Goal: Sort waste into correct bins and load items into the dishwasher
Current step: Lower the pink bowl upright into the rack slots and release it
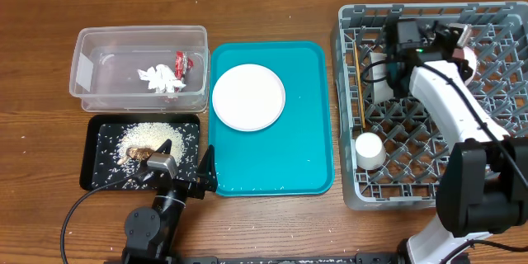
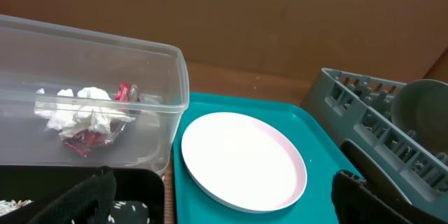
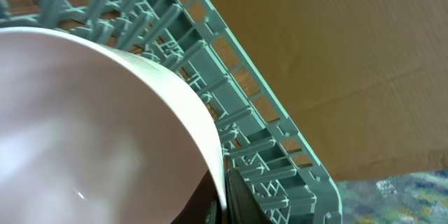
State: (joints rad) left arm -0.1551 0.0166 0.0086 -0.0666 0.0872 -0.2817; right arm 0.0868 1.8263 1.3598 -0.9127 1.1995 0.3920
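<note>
Seen from overhead, the clear tub [image 1: 82,70] holds the crumpled tissue [image 1: 158,78] and the red wrapper [image 1: 183,61]. The black tray [image 1: 92,173] just in front of it carries the rice [image 1: 148,134] and the brown scrap [image 1: 142,155], so the waste looks sorted. One plate [image 1: 248,97] lies flat on the teal tray [image 1: 313,173]. The dish rack [image 1: 351,190] on the right has the white cup [image 1: 369,149] near its front left corner and the chopsticks [image 1: 360,91] along its left side. The right gripper [image 1: 386,64] hangs over the rack's far right part with a bowl on edge below it, probably so that it can slot between the pegs. The left gripper [image 1: 208,173] hovers at the teal tray's near left corner, facing the flat plate

In the left wrist view, the black fingers [image 2: 84,199] are spread wide at the two bottom corners and grasp nothing. The flat plate lies ahead between them, untouched, and the grey bowl [image 2: 420,108] sits in the rack beyond

In the right wrist view, the bowl fills the left side, tilted steeply against the rack's lattice. Its rim runs down into the dark fingers [image 3: 241,199], which appear clamped on it. Pinching the rim likely leaves the bowl's faces free to slide between pegs. Whether its lower edge touches the rack floor is hidden
</note>
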